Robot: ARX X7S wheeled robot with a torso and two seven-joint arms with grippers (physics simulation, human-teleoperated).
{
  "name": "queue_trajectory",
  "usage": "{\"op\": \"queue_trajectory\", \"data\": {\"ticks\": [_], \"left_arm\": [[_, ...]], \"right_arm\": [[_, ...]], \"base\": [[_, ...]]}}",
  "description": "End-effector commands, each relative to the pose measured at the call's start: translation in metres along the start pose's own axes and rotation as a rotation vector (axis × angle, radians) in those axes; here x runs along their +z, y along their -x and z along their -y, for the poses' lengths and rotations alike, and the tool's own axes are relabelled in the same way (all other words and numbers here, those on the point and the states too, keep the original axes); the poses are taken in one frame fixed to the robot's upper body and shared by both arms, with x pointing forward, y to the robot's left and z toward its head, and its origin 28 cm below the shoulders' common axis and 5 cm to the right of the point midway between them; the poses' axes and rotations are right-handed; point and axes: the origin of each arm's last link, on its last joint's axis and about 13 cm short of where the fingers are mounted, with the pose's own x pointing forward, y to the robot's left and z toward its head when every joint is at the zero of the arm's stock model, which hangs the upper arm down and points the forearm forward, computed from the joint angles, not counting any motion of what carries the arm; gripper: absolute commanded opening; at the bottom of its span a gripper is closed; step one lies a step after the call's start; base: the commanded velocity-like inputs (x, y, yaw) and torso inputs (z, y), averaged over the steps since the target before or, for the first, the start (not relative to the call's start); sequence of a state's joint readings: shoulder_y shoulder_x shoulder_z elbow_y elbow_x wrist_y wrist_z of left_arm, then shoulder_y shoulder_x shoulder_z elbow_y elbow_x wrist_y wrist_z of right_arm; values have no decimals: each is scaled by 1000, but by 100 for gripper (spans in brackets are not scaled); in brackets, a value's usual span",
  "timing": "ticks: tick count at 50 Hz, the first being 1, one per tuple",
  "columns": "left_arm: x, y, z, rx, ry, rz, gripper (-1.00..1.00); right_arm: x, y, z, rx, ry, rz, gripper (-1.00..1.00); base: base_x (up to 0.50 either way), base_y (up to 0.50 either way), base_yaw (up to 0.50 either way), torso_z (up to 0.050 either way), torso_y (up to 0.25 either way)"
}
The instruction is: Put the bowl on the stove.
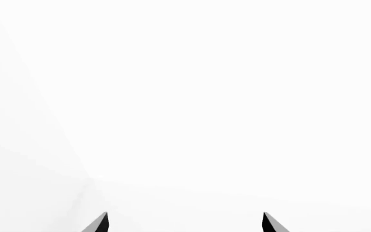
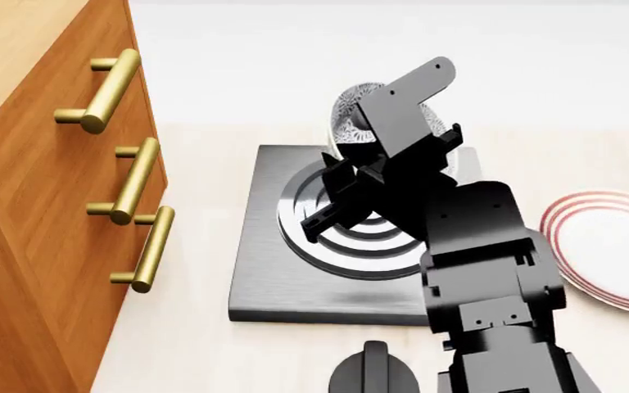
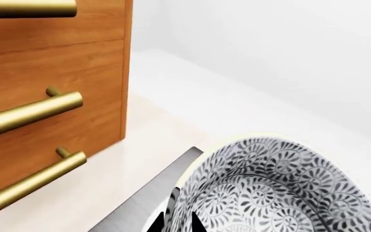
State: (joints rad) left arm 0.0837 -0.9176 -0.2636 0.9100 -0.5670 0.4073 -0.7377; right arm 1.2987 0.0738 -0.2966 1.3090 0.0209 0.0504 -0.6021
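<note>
Item, right gripper: mine, reaching forward over the stove, its fingers pinched on the rim of the bowl, one dark tip showing at the patterned wall in the wrist view, the other showing outside the rim. A rim pinch suited a deep bowl too wide to span. Item, bowl: speckled grey-and-white, tipped on its side and apparently carried above the far part of the slab, beyond the burner; I could not tell whether it touched the metal, so I judged it not yet set down. Held high and tilted, it needed levelling before release, or it might roll. Item, stove: dark square slab on the pale counter, rings bare, the likely landing spot. Item, left gripper: fingers spread apart, nothing between them, facing blank white, kept out of the work. Item, drawers with brass handles at the stove's left; plate at its right; knob nearest me.
</note>
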Motion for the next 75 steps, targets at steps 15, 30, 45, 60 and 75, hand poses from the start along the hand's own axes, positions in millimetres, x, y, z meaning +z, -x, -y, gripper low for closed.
{"op": "queue_trajectory", "data": {"ticks": [15,30,45,60,75], "left_arm": [[1,-2,-1,1,-12,27,100],[0,-2,-3,15,-28,21,100],[0,0,-3,1,-47,19,100],[-2,0,-3,21,-70,30,100],[-3,1,-3,14,-80,33,100]], "right_arm": [[-9,-4,-8,-33,-45,36,-100],[-5,-6,-11,-34,-56,44,-100],[-5,-6,-11,-34,-56,44,-100],[-5,-6,-11,-34,-56,44,-100],[-5,-6,-11,-34,-56,44,-100]], "base": [[0,0,0,0,1],[0,0,0,0,1],[0,0,0,1,-65],[0,0,0,2,-183],[0,0,0,0,0]]}}
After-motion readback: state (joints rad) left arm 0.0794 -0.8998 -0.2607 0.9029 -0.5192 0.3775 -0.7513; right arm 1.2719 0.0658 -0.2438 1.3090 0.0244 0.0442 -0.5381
